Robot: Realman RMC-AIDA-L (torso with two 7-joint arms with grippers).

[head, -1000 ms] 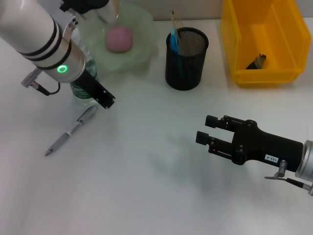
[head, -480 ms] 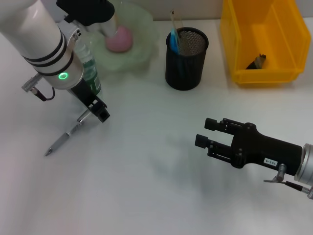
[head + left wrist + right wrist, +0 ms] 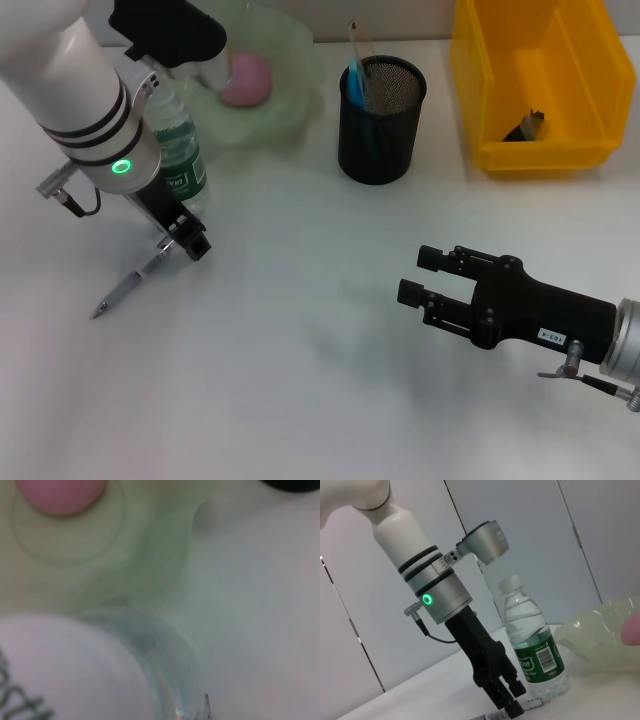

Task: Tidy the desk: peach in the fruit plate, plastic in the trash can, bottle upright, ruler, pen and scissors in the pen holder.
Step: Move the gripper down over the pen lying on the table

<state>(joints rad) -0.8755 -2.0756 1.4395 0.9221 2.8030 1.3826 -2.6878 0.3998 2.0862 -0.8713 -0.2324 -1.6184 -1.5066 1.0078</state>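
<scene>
The bottle (image 3: 178, 150) is standing upright on the desk (image 3: 300, 380), just beside the green plate (image 3: 285, 105) that is holding the peach (image 3: 247, 78). In the right wrist view the bottle (image 3: 532, 645) is showing its white cap, clear upper body and green label, with the plate (image 3: 600, 640) right next to it and an edge of the peach (image 3: 632, 629) inside.

The left gripper (image 3: 187, 240) is reaching down to the desk close in front of the bottle's base, and the bottle is sitting beside the fingers (image 3: 507, 690), not between them. They are looking partly open with nothing pinched. The left wrist view is filled by the blurred bottle (image 3: 135, 655) and the plate (image 3: 150, 540) with the peach (image 3: 60, 495).

The pen (image 3: 135, 285) is lying on the desk, one end right at the left fingertips. The black holder (image 3: 380, 120) is standing well apart to the right, already carrying a blue-handled item and a clear ruler. The yellow bin (image 3: 540, 80) is sitting beyond it, with a dark scrap inside.

The right gripper (image 3: 410, 276) is hovering low over the desk near the front, far from the bottle, its fingers spread and holding nothing
</scene>
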